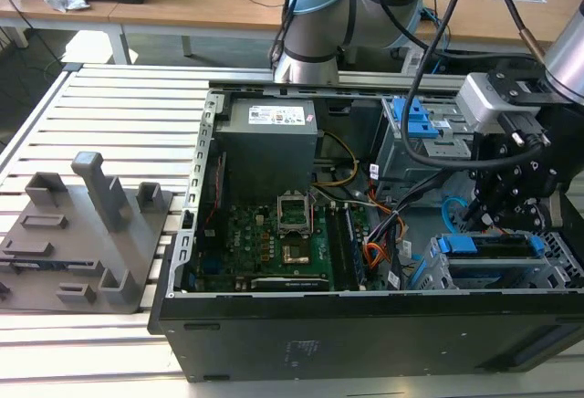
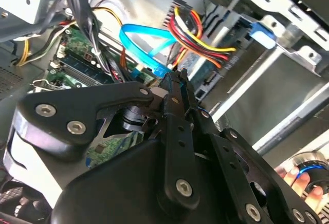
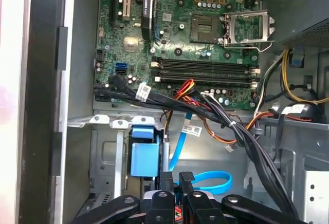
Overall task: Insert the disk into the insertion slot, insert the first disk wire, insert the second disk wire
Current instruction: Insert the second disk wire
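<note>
On the exterior view's left, a grey plastic fixture with upright posts lies on the slatted tabletop. To its right stands the open computer case, with the green circuit board on its floor and a grey power supply box behind it. Further right, orange and black cables run across the case floor.

At the case's front corner on the exterior view's right sits the insertion slot, a silver perforated cage, and the disk in its blue frame rests inside it. The black hand hangs just above the disk's back edge, at the cage's inner side.

In the second wrist view the hand has its fingers drawn nearly together, the tips close to the plug end of the second disk wire, a flat light-blue cable looping in front of them. Whether the tips actually pinch the plug I cannot tell. Beside that loop lies a bundle of red, yellow and black wires.

In the first wrist view the same blue cable curls just ahead of the fingertips, next to a blue plastic latch.
</note>
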